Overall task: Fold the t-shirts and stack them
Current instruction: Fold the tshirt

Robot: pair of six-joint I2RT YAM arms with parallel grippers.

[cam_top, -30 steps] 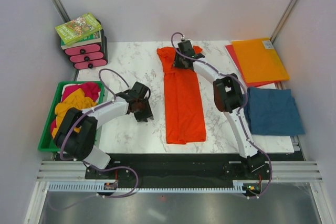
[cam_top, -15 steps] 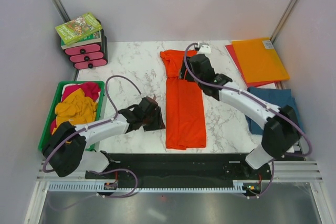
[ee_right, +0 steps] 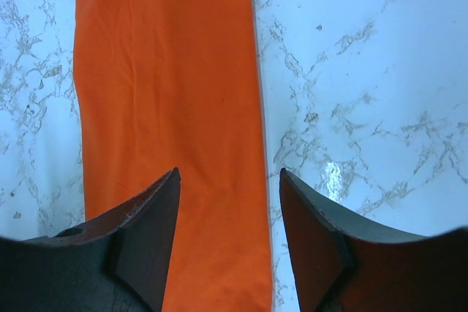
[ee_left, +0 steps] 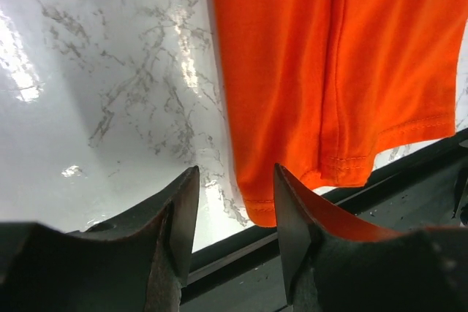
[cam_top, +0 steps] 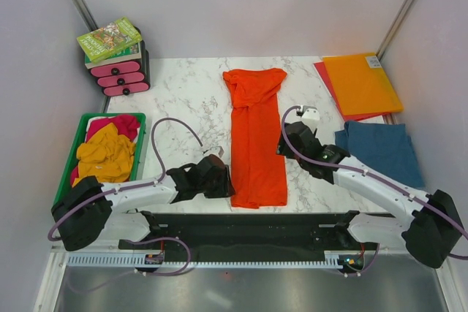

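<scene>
A bright orange t-shirt (cam_top: 254, 144), folded lengthwise into a long strip, lies flat on the marble table, collar at the far end. My left gripper (cam_top: 228, 180) sits low beside the shirt's near left hem corner. In the left wrist view the left gripper (ee_left: 235, 173) is open and empty, with the orange hem (ee_left: 329, 71) just beyond the gap. My right gripper (cam_top: 281, 144) hovers at the strip's right edge, about mid-length. Seen from its wrist, the right gripper (ee_right: 229, 173) is open and the shirt's edge (ee_right: 168, 93) runs between its fingers. A teal-blue t-shirt (cam_top: 380, 151) lies flat at the right.
A green bin (cam_top: 66, 173) at the left holds mustard-yellow (cam_top: 108, 153) and magenta shirts. Orange (cam_top: 362, 82) and red folders lie at the far right. A book on pink drawers (cam_top: 117, 71) stands at the far left. The black base rail (cam_top: 248, 224) borders the near edge.
The right gripper left the collar end and came back along the shirt's right edge. The left gripper moved to the near left hem corner. Both jaws stand wider.
</scene>
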